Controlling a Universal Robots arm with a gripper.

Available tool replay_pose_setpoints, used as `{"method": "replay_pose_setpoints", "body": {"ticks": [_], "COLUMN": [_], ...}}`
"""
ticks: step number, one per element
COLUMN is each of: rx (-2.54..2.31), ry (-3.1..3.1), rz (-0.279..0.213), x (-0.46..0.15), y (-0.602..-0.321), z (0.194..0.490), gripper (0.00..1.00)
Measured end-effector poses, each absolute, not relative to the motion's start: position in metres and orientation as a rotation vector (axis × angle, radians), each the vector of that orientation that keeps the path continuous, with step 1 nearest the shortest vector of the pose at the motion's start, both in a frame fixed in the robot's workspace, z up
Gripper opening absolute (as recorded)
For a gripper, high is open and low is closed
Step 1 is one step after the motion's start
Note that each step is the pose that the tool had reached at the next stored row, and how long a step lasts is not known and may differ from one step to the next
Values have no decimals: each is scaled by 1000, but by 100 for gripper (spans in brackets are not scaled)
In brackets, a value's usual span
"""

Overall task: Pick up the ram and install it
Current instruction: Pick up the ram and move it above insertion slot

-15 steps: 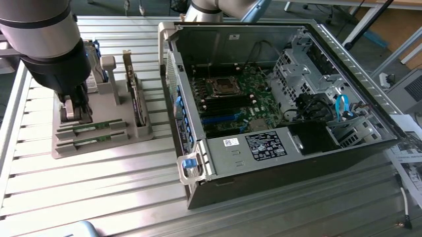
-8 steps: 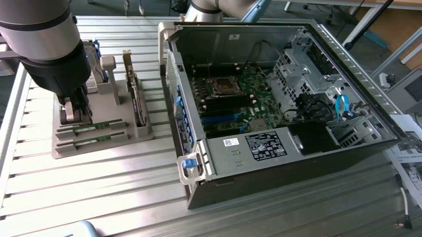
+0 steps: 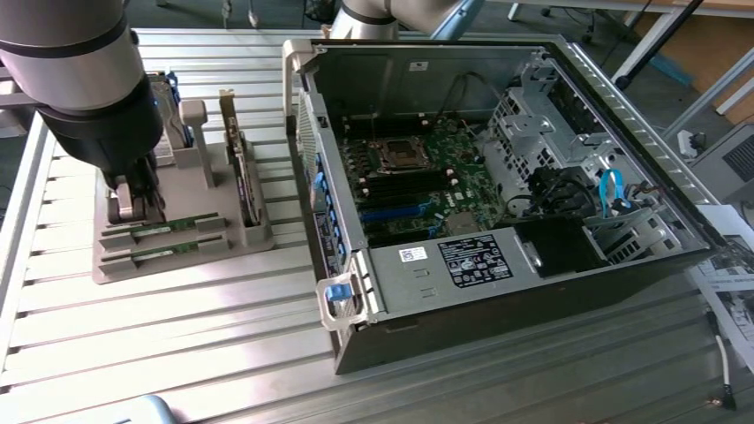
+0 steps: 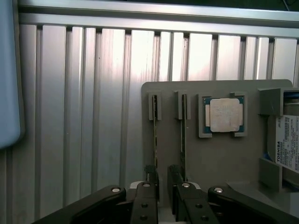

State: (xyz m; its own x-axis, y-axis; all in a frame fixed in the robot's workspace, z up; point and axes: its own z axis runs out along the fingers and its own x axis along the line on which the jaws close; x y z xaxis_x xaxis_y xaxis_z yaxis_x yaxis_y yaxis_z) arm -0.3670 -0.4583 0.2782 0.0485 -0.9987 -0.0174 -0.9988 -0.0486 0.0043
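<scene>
Two slim green ram sticks lie side by side in slots of a grey holder tray (image 3: 177, 269) on the exterior view's left: one ram (image 3: 162, 231) behind, the other ram (image 3: 162, 256) in front. My gripper (image 3: 132, 210) hangs over their left ends, low above the tray. The wrist view shows both sticks edge-on: one ram (image 4: 155, 135) runs toward the gap between my fingers, and the other (image 4: 183, 140) passes just outside one finger. The gripper (image 4: 162, 176) is open, with a narrow gap between the black fingertips (image 4: 150, 175) and nothing held.
The open computer case (image 3: 659, 265) lies on the exterior view's right, its motherboard memory slots (image 3: 407, 187) exposed beside the processor socket (image 3: 395, 152). The tray also holds an upright expansion card (image 3: 242, 168), a silver processor (image 4: 225, 114) and a hard drive (image 4: 287, 142). The slatted metal table (image 3: 177, 336) lies all around.
</scene>
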Motion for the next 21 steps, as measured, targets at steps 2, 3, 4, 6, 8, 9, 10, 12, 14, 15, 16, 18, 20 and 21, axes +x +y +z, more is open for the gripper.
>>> {"method": "replay_pose_setpoints", "body": {"ticks": [2,3,4,6,8,9,10,12,14,15,16,18,20,21], "rx": [-2268,-2268,-2268,-2268,-2268,-2268,-2268,-2268,-2268,-2268,-2268,-2268,-2268,-2268], "ry": [2161,2161,2161,2161,2161,2161,2161,2161,2161,2161,2161,2161,2161,2161], "rz": [24,24,24,24,24,24,24,24,24,24,24,24,24,24], "x": [-367,-367,-367,-367,-367,-367,-367,-367,-367,-367,-367,-367,-367,-367], "y": [-458,-458,-458,-458,-458,-458,-458,-458,-458,-458,-458,-458,-458,-458], "z": [277,276,275,274,273,272,272,271,270,269,269,268,267,266], "gripper": [24,24,24,24,24,24,24,24,24,24,24,24,24,24]}}
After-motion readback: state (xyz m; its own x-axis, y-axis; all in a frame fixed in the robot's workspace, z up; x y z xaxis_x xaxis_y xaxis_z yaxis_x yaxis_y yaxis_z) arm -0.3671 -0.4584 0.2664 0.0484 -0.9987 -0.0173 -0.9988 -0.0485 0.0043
